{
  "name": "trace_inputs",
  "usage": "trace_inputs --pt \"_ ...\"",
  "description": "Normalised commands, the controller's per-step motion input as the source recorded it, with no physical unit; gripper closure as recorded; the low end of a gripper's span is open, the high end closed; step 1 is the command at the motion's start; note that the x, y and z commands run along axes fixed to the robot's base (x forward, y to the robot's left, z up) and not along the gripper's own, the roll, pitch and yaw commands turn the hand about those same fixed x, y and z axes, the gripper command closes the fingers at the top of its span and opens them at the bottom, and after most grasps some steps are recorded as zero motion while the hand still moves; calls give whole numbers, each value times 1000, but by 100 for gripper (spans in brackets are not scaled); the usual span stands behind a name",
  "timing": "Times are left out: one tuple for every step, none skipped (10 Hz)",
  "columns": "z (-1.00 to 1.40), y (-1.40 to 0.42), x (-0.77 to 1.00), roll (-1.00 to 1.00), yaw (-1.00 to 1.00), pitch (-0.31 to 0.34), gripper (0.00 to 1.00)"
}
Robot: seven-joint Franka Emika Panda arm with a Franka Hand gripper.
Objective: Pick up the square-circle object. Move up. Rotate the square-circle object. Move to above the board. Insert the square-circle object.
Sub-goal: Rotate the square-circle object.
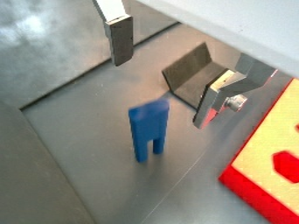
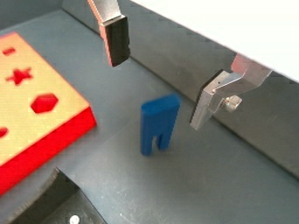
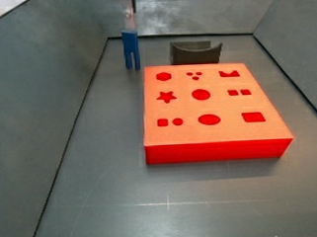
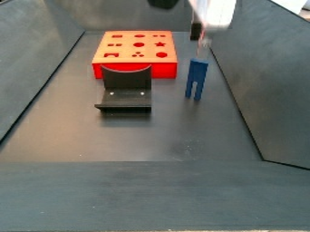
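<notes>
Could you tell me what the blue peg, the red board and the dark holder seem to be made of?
The blue peg, standing below the open claw, looks like matte moulded plastic: uniform colour, no glare. The red board also looks like plastic, evenly coloured with clean-edged cutouts, though painted wood is possible. The dark holder looks like dull grey metal or plastic; I cannot tell which.

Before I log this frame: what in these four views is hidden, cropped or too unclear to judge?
- The claw: open in both wrist views; in a side view its fingers blur together.
- The square-circle object: upright on the floor, but its end shape is too small in both side views.
- The board: cropped by the frame edge in both wrist views.
- The fixture: partly behind a finger in a wrist view.
</notes>
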Motion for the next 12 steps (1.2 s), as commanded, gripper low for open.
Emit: trace_inputs --pt "0 0 0 -10 1000 8 0" --pt "-35 -8 9 -9 1000 8 0" --pt "-19 -17 17 -8 1000 7 0" --pt "-17 -10 17 -9 1000 8 0" --pt "-16 -10 17 -9 1000 8 0" --pt "-16 -9 17 -10 1000 8 0" --pt "-16 -8 17 -10 1000 9 0" --pt "-16 -8 17 -11 1000 9 0" --pt "-16 -8 17 -12 1000 10 0" --pt "-16 -8 17 -12 1000 11 0" --pt "-16 -8 17 -14 1000 12 0" --pt "-15 -7 17 -15 1000 12 0"
